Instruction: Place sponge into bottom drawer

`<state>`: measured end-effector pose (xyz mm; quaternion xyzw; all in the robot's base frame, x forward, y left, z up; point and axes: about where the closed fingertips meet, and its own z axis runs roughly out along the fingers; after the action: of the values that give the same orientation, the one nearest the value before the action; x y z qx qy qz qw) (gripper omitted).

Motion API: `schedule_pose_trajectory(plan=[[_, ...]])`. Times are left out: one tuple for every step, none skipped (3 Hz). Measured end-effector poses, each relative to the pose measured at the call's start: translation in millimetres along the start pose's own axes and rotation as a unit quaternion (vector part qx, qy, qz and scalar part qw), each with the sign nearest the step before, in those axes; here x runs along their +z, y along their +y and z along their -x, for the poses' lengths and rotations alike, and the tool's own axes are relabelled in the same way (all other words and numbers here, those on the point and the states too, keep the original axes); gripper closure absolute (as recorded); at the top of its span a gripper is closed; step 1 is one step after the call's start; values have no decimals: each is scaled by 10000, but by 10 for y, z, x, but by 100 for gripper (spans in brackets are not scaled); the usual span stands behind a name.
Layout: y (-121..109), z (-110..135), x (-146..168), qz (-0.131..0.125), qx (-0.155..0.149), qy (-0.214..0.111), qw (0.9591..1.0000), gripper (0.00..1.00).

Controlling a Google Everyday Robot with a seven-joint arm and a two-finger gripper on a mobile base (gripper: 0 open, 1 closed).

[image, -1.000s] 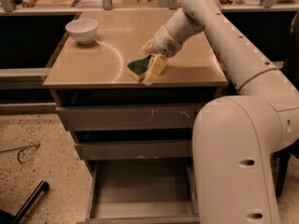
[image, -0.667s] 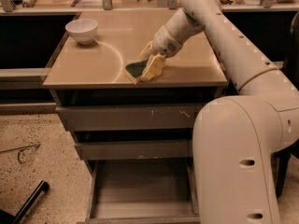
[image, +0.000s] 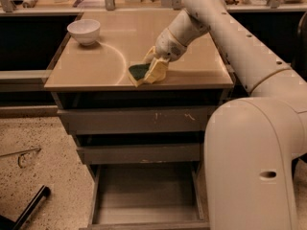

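Observation:
The sponge [image: 138,72], dark green on top with a pale yellow edge, is at the front of the tan cabinet top [image: 96,66], close to its front edge. My gripper [image: 154,67] reaches down from the right and is shut on the sponge's right side. The bottom drawer [image: 144,195] is pulled out below, a wide shallow tray with a bare grey floor. It lies straight under the sponge, lower in the view.
A white bowl [image: 84,31] stands at the back left of the cabinet top. The two upper drawers [image: 139,121] are closed. My large white arm and base [image: 254,166] fill the right side. A dark bar [image: 29,207] lies on the speckled floor at left.
My gripper has moved the sponge slightly left and toward the front edge of the cabinet top. The drawers and bowl have not moved.

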<state>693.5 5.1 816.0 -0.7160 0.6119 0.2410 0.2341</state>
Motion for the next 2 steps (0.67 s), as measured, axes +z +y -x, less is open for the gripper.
schedule_pose_trajectory(plan=[[353,233,-230,-201,-281,201,9992,100],[654,407,-235,-67,-423,345,9985,100]])
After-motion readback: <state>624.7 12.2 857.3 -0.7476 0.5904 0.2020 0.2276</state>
